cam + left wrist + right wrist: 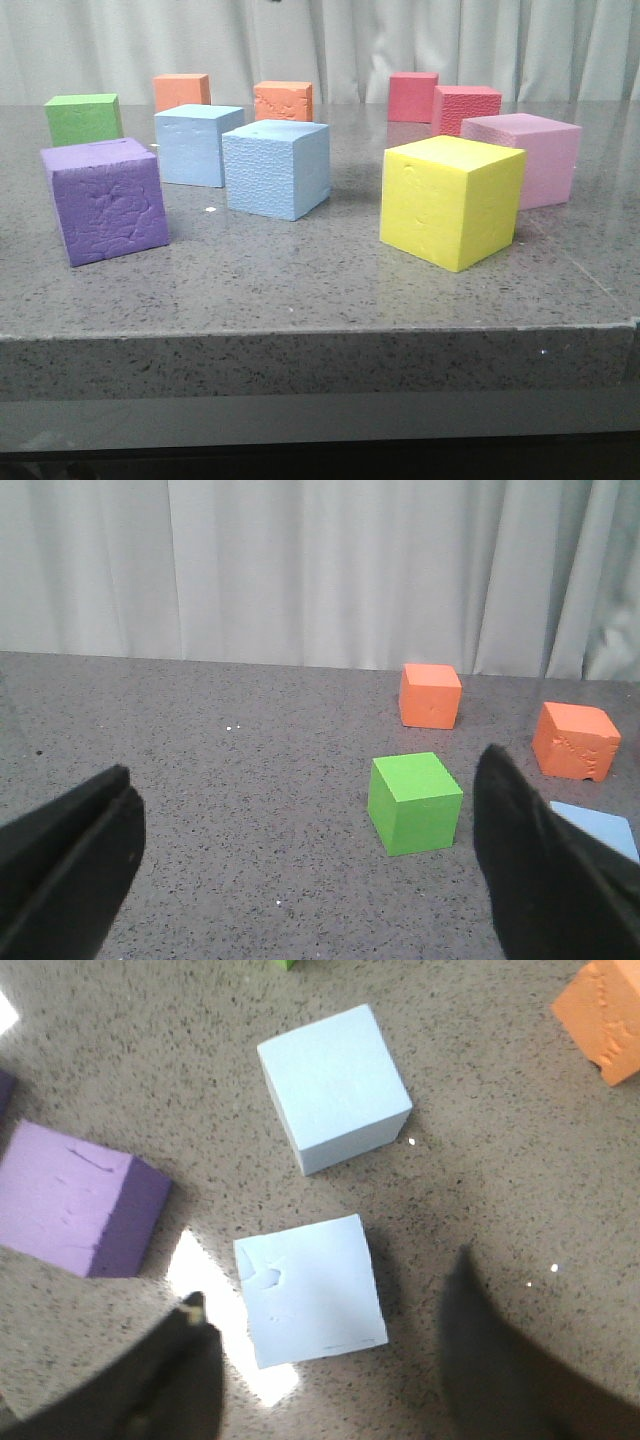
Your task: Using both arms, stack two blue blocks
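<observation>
Two pale blue blocks stand side by side on the grey table, one farther back (198, 145) and one nearer (277, 168), both resting on the tabletop and not stacked. Looking down in the right wrist view, my right gripper (328, 1285) is open above the table, its dark fingers either side of the nearer blue block (312, 1290) and clear of it; the other blue block (335, 1090) lies beyond. My left gripper (305, 778) is open and empty over bare table, with a corner of a blue block (595, 830) past one finger. Neither arm shows in the front view, except the tips of my right gripper's fingers at the top edge.
A purple cube (103, 202) stands left of the blue blocks, a yellow cube (452, 200) and a pink one (525, 158) to the right. Green (83, 118), two orange (181, 91) (283, 100) and two red cubes (412, 96) (465, 108) line the back. The table's front edge (320, 335) is near.
</observation>
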